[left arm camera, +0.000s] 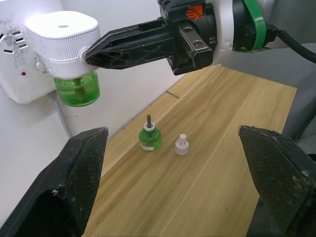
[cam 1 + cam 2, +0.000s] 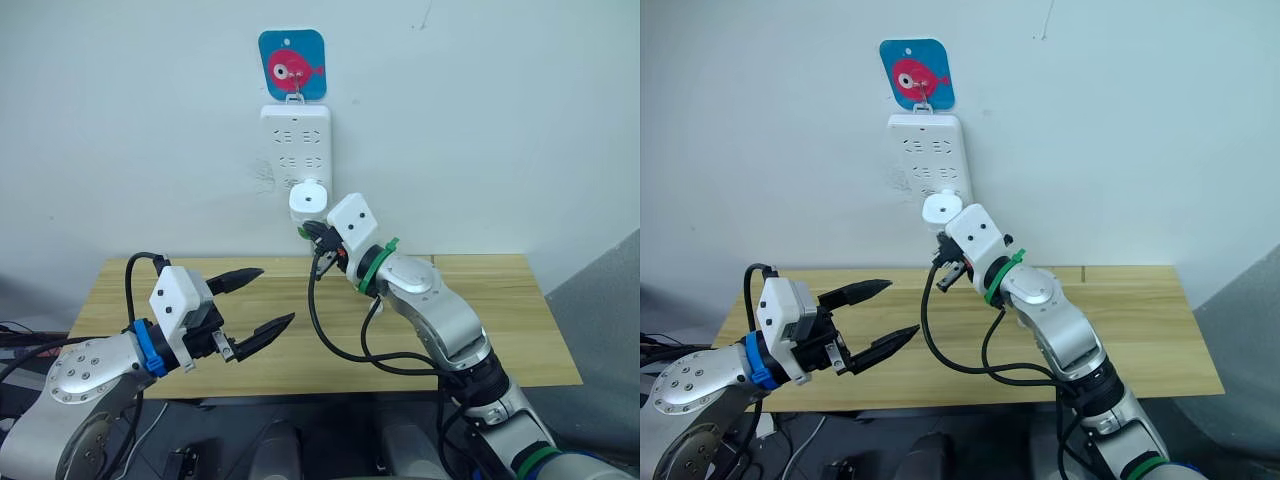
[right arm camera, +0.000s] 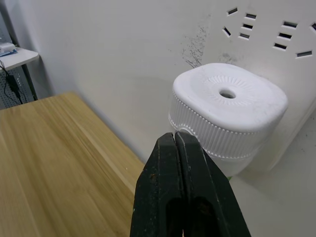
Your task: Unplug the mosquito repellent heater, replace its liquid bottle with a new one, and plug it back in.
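Right tool (image 1: 91, 52) pressed together, tips touching plugged-in mosquito repellent heater (image 2: 309, 201), left tool (image 2: 262, 299) spread above counter (image 2: 520, 330)

The two head views look forward and down from above the arms onto the wooden table (image 2: 500, 310) and the white wall behind it, where the power strip (image 2: 295, 145) hangs under a blue fish hook plate (image 2: 917, 73); both share this whole scene, the right eye view offset slightly sideways. The left wrist view looks across the tabletop toward the wall, taking in the mosquito repellent heater (image 1: 66, 42) and the right gripper (image 1: 94, 54) from the side. The right wrist view sits very near the heater, facing the wall along its own closed fingers (image 3: 182, 192)
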`<move>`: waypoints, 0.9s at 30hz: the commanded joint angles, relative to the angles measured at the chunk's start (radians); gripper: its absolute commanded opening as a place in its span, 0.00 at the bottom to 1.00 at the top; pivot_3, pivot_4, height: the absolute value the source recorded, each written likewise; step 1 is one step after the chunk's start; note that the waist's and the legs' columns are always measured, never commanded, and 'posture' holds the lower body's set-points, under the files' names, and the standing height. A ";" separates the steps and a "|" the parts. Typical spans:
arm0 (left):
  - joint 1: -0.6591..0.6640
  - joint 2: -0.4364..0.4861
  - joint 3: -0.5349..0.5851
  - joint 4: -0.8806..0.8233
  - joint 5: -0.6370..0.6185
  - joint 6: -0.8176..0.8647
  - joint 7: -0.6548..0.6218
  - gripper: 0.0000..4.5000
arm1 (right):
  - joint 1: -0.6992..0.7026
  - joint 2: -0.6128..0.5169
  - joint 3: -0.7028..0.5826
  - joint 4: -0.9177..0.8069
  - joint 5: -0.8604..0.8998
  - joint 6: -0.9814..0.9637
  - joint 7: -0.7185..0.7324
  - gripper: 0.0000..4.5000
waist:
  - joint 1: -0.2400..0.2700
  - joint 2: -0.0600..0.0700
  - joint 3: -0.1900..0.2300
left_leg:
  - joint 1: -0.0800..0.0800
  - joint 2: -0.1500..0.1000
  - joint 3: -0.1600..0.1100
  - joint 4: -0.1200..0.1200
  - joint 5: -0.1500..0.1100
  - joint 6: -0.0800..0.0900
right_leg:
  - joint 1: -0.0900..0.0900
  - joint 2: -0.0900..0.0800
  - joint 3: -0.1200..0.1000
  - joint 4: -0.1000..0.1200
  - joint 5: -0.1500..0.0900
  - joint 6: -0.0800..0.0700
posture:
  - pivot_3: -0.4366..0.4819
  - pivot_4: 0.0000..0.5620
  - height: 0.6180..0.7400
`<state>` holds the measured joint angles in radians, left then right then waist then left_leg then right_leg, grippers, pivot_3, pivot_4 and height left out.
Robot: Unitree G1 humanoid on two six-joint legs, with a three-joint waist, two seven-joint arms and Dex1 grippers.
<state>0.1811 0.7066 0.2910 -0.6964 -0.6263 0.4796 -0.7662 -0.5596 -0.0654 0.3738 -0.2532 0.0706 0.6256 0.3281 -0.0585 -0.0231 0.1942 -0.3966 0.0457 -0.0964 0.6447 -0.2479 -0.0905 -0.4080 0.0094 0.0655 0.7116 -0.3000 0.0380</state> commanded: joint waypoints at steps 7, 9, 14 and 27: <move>-0.017 0.015 0.007 0.000 -0.002 -0.011 -0.005 1.00 | -0.024 0.004 -0.053 0.012 -0.027 -0.003 -0.045 0.01 | 0.000 0.000 0.000 | 0.000 0.000 0.000 0.000 0.000 0.000 | 0.000 0.000 0.000 0.000 0.000 0.000 | 0.47 0.29 0.88; -0.020 0.014 0.007 0.002 -0.002 -0.010 -0.005 1.00 | -0.026 -0.002 -0.055 0.017 -0.028 -0.007 -0.045 0.01 | 0.002 0.000 0.000 | 0.000 0.000 0.000 0.000 0.000 0.000 | 0.000 0.000 0.000 0.000 0.000 0.000 | 0.47 0.29 0.88; -0.026 0.013 0.004 0.004 -0.002 -0.009 -0.002 1.00 | -0.028 -0.014 -0.047 0.028 -0.055 -0.039 -0.062 0.01 | 0.003 0.000 0.000 | 0.000 0.000 0.000 0.000 0.000 0.000 | 0.000 0.000 0.000 0.000 0.000 0.000 | 0.47 0.28 0.88; -0.045 0.010 -0.009 0.021 -0.004 -0.008 -0.005 1.00 | -0.027 0.013 -0.088 -0.010 0.031 -0.006 -0.013 0.01 | 0.006 0.000 0.000 | 0.000 0.000 -0.001 0.000 0.000 0.000 | 0.000 0.000 -0.001 0.000 0.000 0.000 | 0.46 0.27 0.88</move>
<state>0.1445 0.7132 0.2770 -0.6641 -0.6261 0.4797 -0.7740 -0.5626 -0.0366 0.3484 -0.2069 0.0800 0.6176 0.2972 -0.0524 -0.0231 0.1942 -0.3967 0.0456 -0.0975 0.6451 -0.2477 -0.0908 -0.4079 0.0095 0.0648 0.7117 -0.2999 0.0378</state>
